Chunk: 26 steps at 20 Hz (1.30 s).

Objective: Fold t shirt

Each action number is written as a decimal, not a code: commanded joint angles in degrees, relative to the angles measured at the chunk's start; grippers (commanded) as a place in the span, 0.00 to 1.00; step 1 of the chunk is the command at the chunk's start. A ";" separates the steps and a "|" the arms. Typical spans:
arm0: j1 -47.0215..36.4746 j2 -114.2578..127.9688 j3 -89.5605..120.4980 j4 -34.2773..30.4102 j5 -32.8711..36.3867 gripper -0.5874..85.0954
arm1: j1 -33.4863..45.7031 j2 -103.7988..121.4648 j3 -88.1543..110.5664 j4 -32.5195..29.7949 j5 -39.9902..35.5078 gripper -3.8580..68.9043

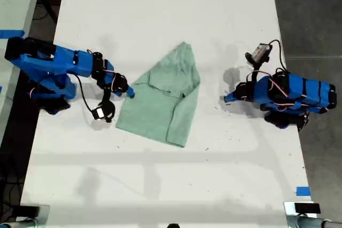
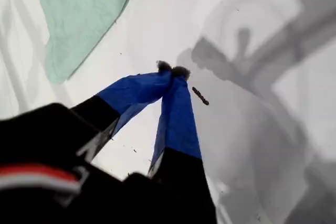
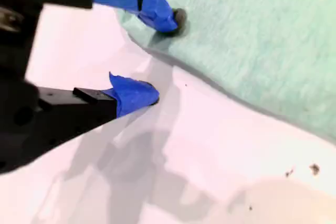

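My second gripper [image 3: 165, 59], with blue-taped jaws on a black body, was seen with its jaws apart: one fingertip [image 3: 176, 19] was pressed on the edge of the pale mint-green fabric t shirt [image 3: 262, 40], while the other was set on the bare white table [image 3: 210, 145] just beside that edge. In the exterior view this gripper [image 1: 130, 92] was found at the left-of-centre of the frame, touching the shirt's left edge. Its camera housing hid much of the wrist view, and the rest of the garment was cut off there.

My first gripper [image 2: 172, 70] was seen with its jaws brought together, tip to tip, on nothing, over bare table; a small dark speck [image 2: 200, 95] lay just beside the tips. In the exterior view it [image 1: 228, 99] was placed at the right of centre, apart from the shirt.

The t shirt [image 1: 160, 108] was laid in the middle of the frame, partly folded, with a flap turned over its right side. Its long axis ran from a narrow point at the upper centre down to a broad hem at the lower left. How many layers were stacked could not be made out.
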 commanded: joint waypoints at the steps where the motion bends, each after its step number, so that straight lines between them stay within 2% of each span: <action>1: -1.05 -9.67 -8.26 4.31 -1.05 0.01 | 0.00 0.62 1.05 0.18 -0.79 0.04; 5: 3.52 -21.53 -30.76 25.22 -5.63 0.01 | 0.00 0.62 1.05 0.26 -0.79 0.04; 7: 7.65 -21.71 -43.86 33.49 -7.73 0.01 | 0.00 0.62 1.05 0.26 -0.79 0.04; 10: 11.95 -22.50 -60.82 38.58 -9.84 0.01 | 0.00 0.62 1.05 0.26 -0.79 0.04; 15: 13.01 -28.04 -74.36 35.95 -9.84 0.01 | 0.00 0.62 0.97 0.26 -0.79 0.04; 21: 12.48 -34.72 -76.46 19.69 -6.24 0.02 | -0.09 0.62 0.97 0.26 -0.97 0.04; 23: 12.04 -35.95 -76.46 17.23 -6.59 0.30 | -0.09 0.62 0.97 0.26 -0.97 0.04; 24: 11.34 -35.77 -76.64 17.14 -6.15 0.31 | -0.09 0.62 0.97 0.26 -0.97 0.04; 25: 10.72 -34.45 -76.64 17.75 -5.80 0.30 | -0.09 0.62 0.97 0.26 -0.97 0.04; 26: 10.02 -32.26 -76.64 18.72 -4.66 0.14 | -0.09 0.62 0.97 0.26 -0.97 0.04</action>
